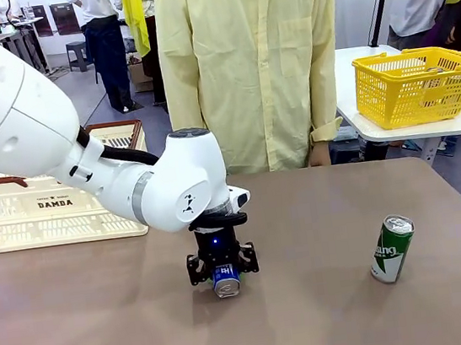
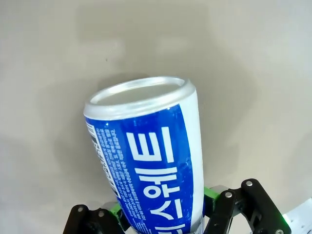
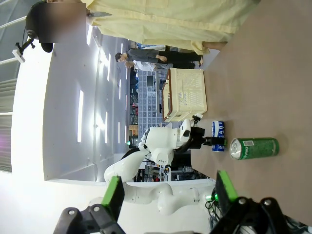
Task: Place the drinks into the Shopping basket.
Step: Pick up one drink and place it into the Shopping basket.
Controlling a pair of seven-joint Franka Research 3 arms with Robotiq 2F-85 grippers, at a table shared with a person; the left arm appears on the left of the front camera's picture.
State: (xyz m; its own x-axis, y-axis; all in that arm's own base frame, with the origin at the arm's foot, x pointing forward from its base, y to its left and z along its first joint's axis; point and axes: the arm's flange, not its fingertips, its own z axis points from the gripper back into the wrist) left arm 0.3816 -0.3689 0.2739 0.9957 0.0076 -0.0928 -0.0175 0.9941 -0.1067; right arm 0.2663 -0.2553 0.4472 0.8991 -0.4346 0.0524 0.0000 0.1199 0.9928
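A blue can with white lettering (image 1: 225, 279), one of the drinks, is near the middle of the brown table (image 1: 317, 314), and my left gripper (image 1: 223, 267) is shut on it from above. In the left wrist view the blue can (image 2: 151, 165) sits between the green pads (image 2: 210, 193), silver end toward the top of the picture. A green can (image 1: 392, 248) stands upright at the right, untouched. The Shopping basket (image 1: 57, 208), cream with a dark rim, sits at the far left. My right gripper (image 3: 169, 192) is open and holds nothing, with the green can (image 3: 253, 147) and the blue can (image 3: 218, 136) beyond it.
A person in a pale yellow shirt (image 1: 251, 68) stands at the far edge of the table. A yellow mesh basket (image 1: 419, 84) sits on a separate white table at the back right. Bare tabletop lies between the two cans.
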